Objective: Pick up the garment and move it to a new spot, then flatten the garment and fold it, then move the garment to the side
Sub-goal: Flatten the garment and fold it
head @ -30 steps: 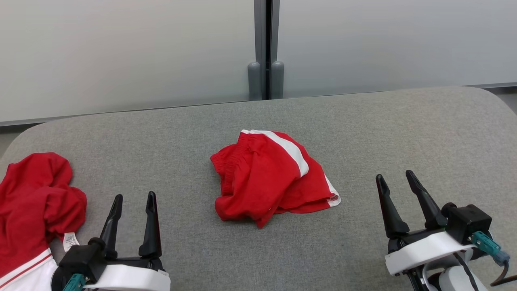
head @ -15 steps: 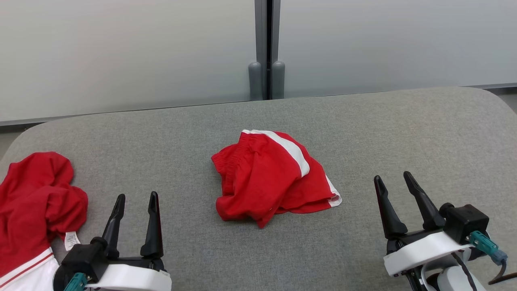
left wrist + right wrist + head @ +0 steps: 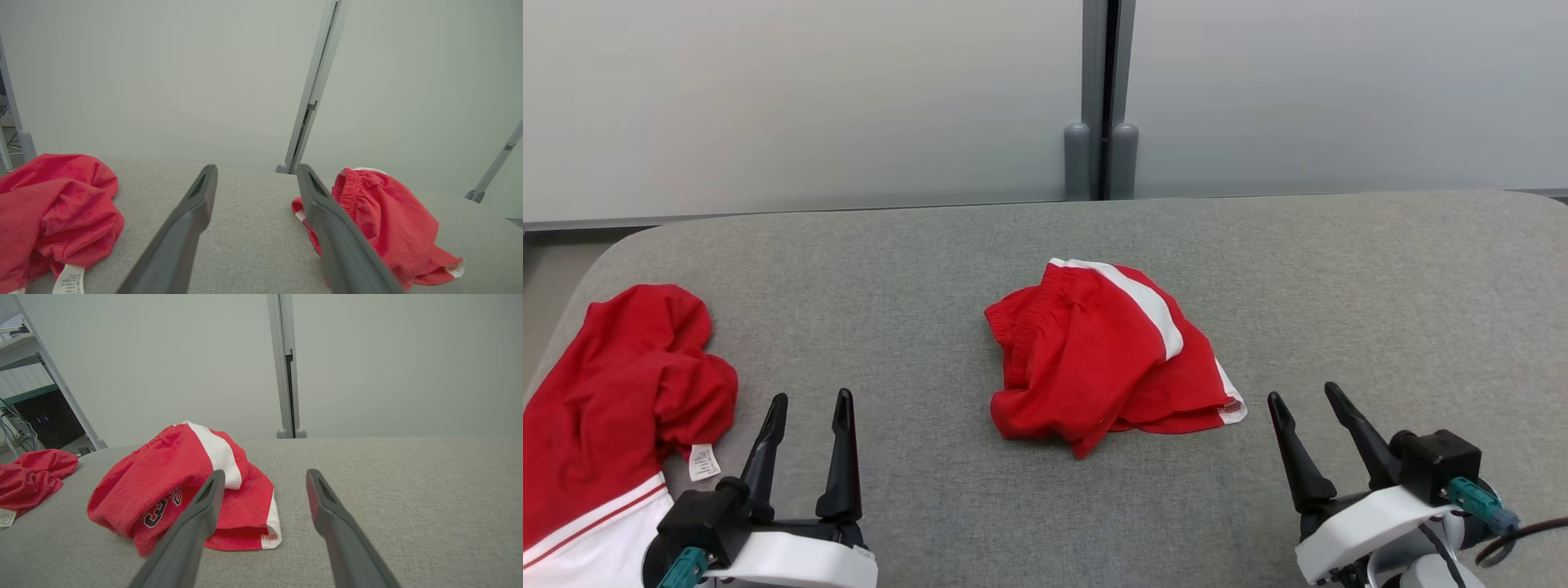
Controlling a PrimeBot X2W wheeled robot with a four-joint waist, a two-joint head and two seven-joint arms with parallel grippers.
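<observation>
The garment [image 3: 1094, 359] is a crumpled pair of red shorts with a white side stripe, lying in a heap at the middle of the grey padded table [image 3: 931, 261]. It also appears in the left wrist view [image 3: 388, 220] and in the right wrist view [image 3: 171, 473], where dark numerals show on it. My left gripper [image 3: 812, 396] stands open near the front edge, left of the garment and apart from it. My right gripper [image 3: 1302, 391] stands open to the garment's right, also apart. In the wrist views the left gripper [image 3: 256, 167] and the right gripper [image 3: 266, 471] hold nothing between their fingers.
A second red garment [image 3: 613, 392] with white trim and a tag lies bunched at the table's left edge, close to my left gripper. A pale partition wall with a grey post [image 3: 1101, 155] runs behind the table. Bare grey surface surrounds the shorts.
The head camera has turned, so the whole scene has slid to the right. My right gripper sits lower in the picture. Both garments lie as before and both grippers stay open.
</observation>
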